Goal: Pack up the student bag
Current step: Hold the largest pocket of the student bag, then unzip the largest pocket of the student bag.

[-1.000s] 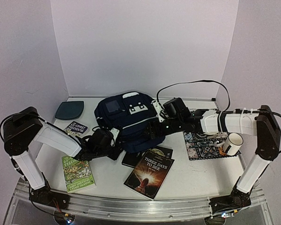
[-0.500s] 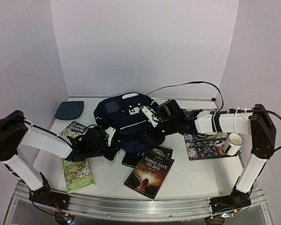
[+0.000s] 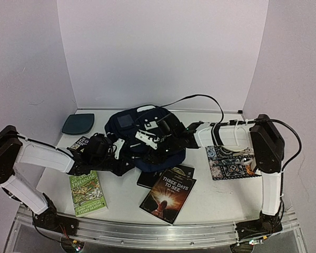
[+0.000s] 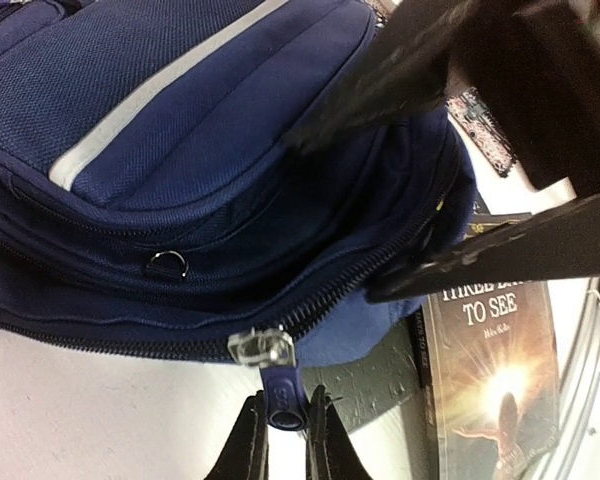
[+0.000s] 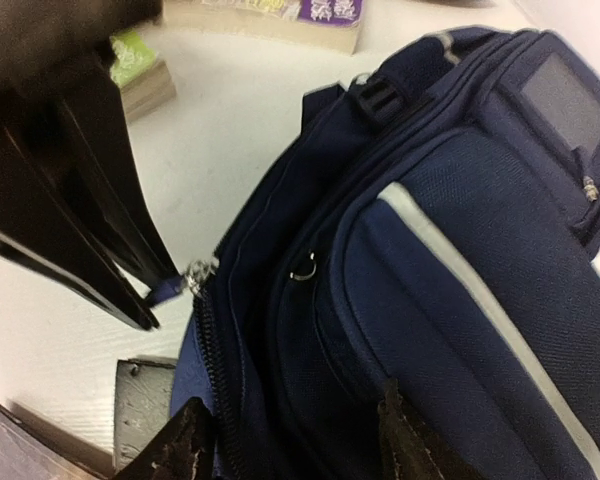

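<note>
Unzipping step: left claw (image 4: pixel 283 418) pinches the zip tab (image 4: pixel 284 385); right claw (image 5: pixel 292 425), jaws apart, straddles the bag (image 5: pixel 460 230). Next, I judge, drag the tab along.

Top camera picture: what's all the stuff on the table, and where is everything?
student bag: one, dark navy with white stripes, middle.
zip pull: one, blue, on the bag's front zip.
green book: one, front left.
dark book: one, left, mostly behind the left arm.
Three Days to See book: one, black, front middle.
grey book: one, partly under that one.
pad: one, dark teal, back left.
mat: one, patterned, right.
left hand: black, shut on the zip pull.
right hand: black, fingers apart astride the bag's front.
</note>
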Tool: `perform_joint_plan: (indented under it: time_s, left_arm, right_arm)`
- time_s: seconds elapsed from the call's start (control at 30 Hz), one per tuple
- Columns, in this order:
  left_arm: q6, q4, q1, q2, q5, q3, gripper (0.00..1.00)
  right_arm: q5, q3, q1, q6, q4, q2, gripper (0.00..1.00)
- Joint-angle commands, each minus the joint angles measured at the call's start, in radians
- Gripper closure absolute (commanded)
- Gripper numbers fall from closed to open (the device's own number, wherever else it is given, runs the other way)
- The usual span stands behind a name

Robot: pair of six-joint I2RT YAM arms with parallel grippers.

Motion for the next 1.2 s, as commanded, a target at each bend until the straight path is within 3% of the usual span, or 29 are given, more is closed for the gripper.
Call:
perform_joint_plan:
  time_s: [0.0,0.13,0.3,0.67,0.93,1.1,1.17]
  left_arm:
    - [-0.010,0.021,0.036,-0.070,0.093,0.016,1.00]
    - [-0.005,-0.005,0.051,-0.085,0.076,0.014,1.00]
    - [-0.019,-0.104,0.084,-0.077,-0.031,0.034,1.00]
    - [-0.102,-0.176,0.246,-0.044,-0.106,0.017,1.00]
    - [-0.136,-0.201,0.357,0.153,-0.142,0.091,1.00]
    - [-0.107,-0.151,0.354,0.150,-0.040,0.091,1.00]
    - [-0.084,-0.134,0.349,0.112,-0.015,0.076,0.99]
  right_arm:
    - [0.007,0.045,0.002,-0.085,-0.101,0.029,0.55]
    - [0.065,0.023,0.001,-0.118,-0.115,0.001,0.79]
    - [0.112,-0.024,0.001,-0.148,-0.123,-0.079,0.99]
    - [0.168,-0.126,-0.013,-0.192,-0.129,-0.233,1.00]
    - [0.092,-0.134,-0.014,-0.166,-0.129,-0.251,1.00]
    - [0.055,-0.116,-0.013,-0.111,-0.127,-0.212,1.00]
    - [0.041,-0.101,-0.013,-0.086,-0.122,-0.196,0.95]
